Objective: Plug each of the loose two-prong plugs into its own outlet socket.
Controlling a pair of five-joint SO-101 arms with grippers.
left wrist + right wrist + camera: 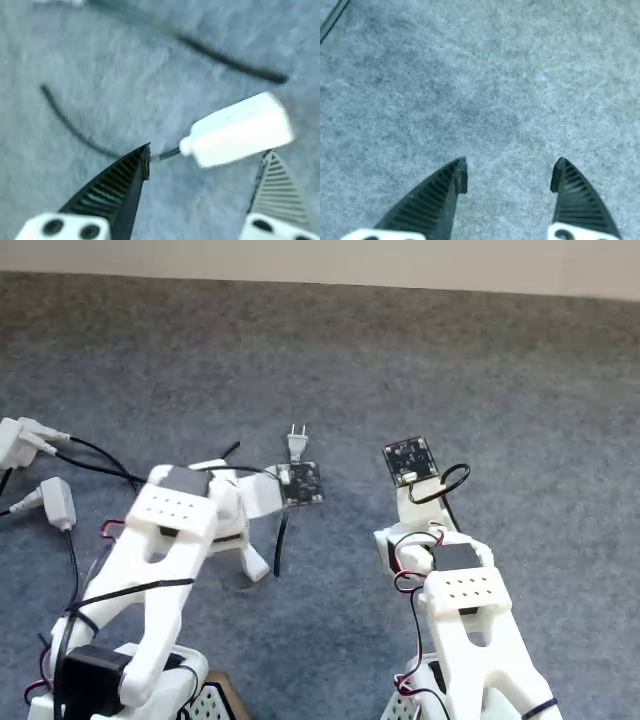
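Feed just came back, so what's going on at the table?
The left gripper is open, low over the grey carpet, with a white outlet socket lying just beyond its fingers, not yet gripped. The right gripper is open over bare carpet, holding nothing. Two more white cable ends lie farther left.

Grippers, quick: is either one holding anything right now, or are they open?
Left gripper: open, holding nothing; a white outlet socket lies just in front of it.
Right gripper: open, holding nothing, over grey carpet.
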